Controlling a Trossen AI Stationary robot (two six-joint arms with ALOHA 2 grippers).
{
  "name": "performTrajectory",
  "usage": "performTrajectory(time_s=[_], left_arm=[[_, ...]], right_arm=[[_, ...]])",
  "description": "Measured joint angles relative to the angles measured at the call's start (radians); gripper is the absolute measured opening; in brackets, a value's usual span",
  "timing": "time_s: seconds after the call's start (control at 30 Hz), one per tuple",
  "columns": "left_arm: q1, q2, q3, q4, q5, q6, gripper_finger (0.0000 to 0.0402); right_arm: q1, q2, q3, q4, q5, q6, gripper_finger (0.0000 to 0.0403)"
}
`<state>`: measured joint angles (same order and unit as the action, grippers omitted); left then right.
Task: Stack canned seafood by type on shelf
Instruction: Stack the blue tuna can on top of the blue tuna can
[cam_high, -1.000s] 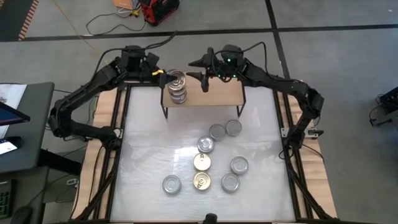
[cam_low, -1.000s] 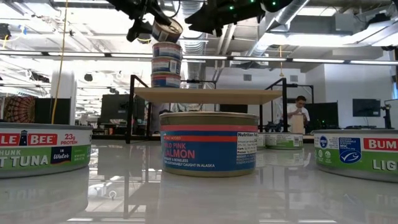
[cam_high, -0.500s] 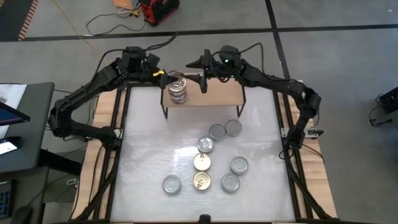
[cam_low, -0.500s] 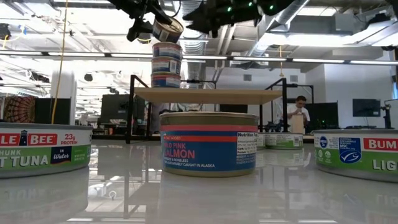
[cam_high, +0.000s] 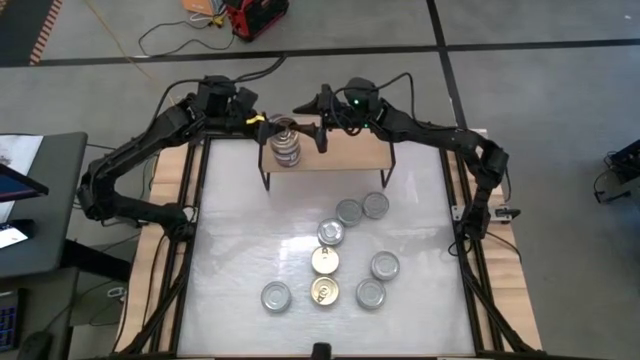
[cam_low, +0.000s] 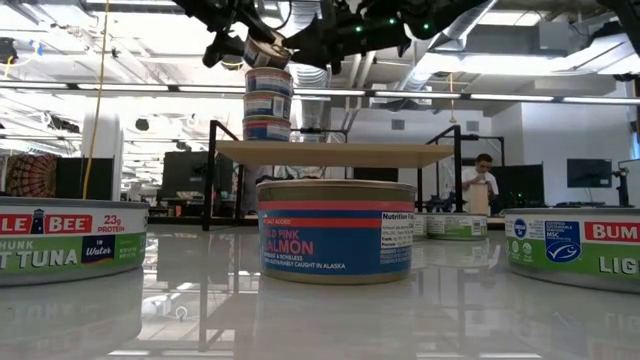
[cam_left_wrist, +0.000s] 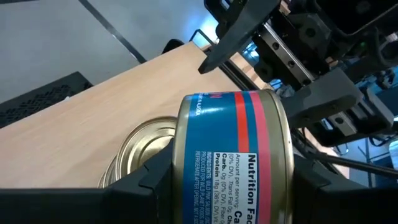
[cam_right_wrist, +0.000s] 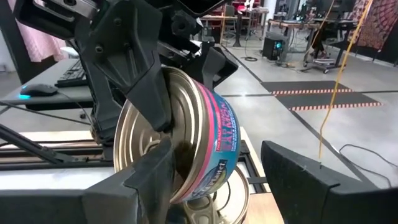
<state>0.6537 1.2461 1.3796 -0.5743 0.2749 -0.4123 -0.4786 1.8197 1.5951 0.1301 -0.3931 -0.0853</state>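
Observation:
On the left end of the light-wood shelf (cam_high: 350, 152) stands a stack of three tins (cam_low: 267, 105). Above it my left gripper (cam_high: 268, 124) is shut on a blue-and-red labelled tin (cam_left_wrist: 236, 149), tipped onto its edge. My right gripper (cam_high: 312, 128) stands open just to the tin's right, pointing level at it. In the right wrist view one of its fingers (cam_right_wrist: 152, 177) lies before the tin's gold face (cam_right_wrist: 180, 106) and the other finger (cam_right_wrist: 305, 180) stands well clear. Whether that nearer finger touches the tin, I cannot tell. My left gripper pinches the tin by its two flat faces, one finger (cam_right_wrist: 146, 87) lying on the gold face. The fingers come slanting down from the table's far left. The tin is tipped, label wall up, its lower rim (cam_low: 262, 66) down at the stack's top tin.
Several loose tins lie on the white table between the shelf and the near edge, among them a silver pair (cam_high: 362, 209) and two gold-lidded ones (cam_high: 324, 276). A salmon tin (cam_low: 335, 230) stands closest in the low view. A person (cam_low: 483, 185) stands in the room beyond.
My right gripper has moved toward the table's left and a little down, closing in on the tipped tin that my left gripper holds. The tin and the stack have kept still.

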Motion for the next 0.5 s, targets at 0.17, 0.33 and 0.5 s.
performTrajectory(time_s=[0.17, 0.33, 0.5], left_arm=[[-0.003, 0.039, 0.004, 0.004, 0.010, 0.001, 0.0188], [-0.003, 0.074, 0.005, 0.030, 0.014, 0.001, 0.0188], [0.000, 0.071, 0.003, 0.018, -0.015, 0.022, 0.0192]], right_arm=[[0.001, 0.000, 0.000, -0.015, -0.003, 0.011, 0.0265], [0.000, -0.001, 0.001, -0.049, -0.004, 0.010, 0.0265], [0.000, -0.001, 0.001, -0.073, -0.005, 0.009, 0.0265]])
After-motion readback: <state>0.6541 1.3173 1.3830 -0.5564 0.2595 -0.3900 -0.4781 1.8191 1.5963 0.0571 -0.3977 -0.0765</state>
